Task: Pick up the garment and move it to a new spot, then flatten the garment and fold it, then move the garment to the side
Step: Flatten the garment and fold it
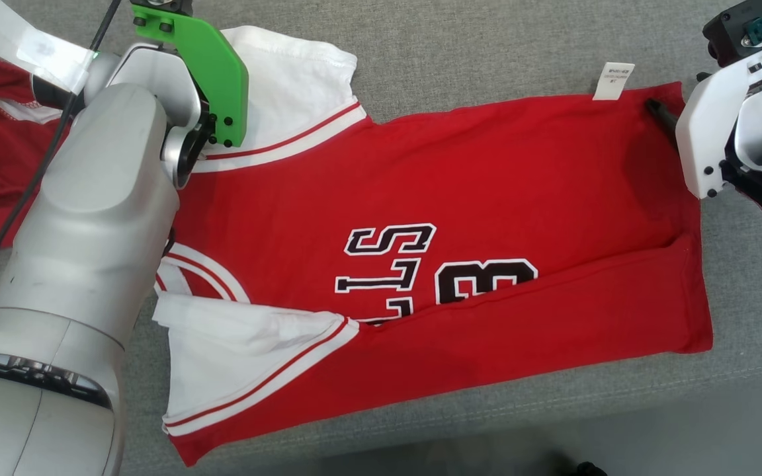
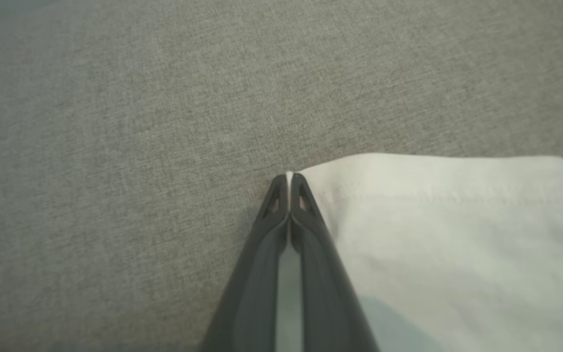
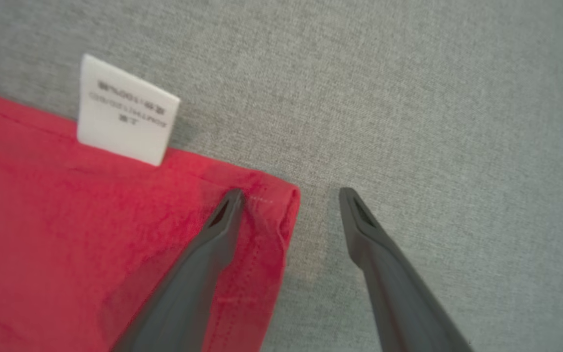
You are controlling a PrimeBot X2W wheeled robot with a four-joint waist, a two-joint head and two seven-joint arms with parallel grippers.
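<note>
**Asker:** How are your arms set?

**Me:** My left forearm reaches over the collar end of the garment, with the wrist bent down at the far white sleeve. My right wrist hangs past the hem end, its fingers pointing down at the far hem corner.

**Asker:** Is there any writing?

**Me:** There is black lettering outlined in white, sideways to me. I make out an S, an L and a 3, and a fold of red cloth covers the rest. A white tag sticks out of the hem just left of my right end effector. It has printed lines, but they're too blurred to read.

**Asker:** And the end effectors?

**Me:** My left end effector is clamped on the garment at the sleeve's edge, and a sliver of white shows between the tips. The sleeve spreads away to its right, with grey fabric surface ahead and to its left. My right end effector stands wide apart and holds nothing. Its left finger is over the red hem corner and its right finger is over bare grey. I can't tell whether that left tip is pressing on the cloth.
</note>
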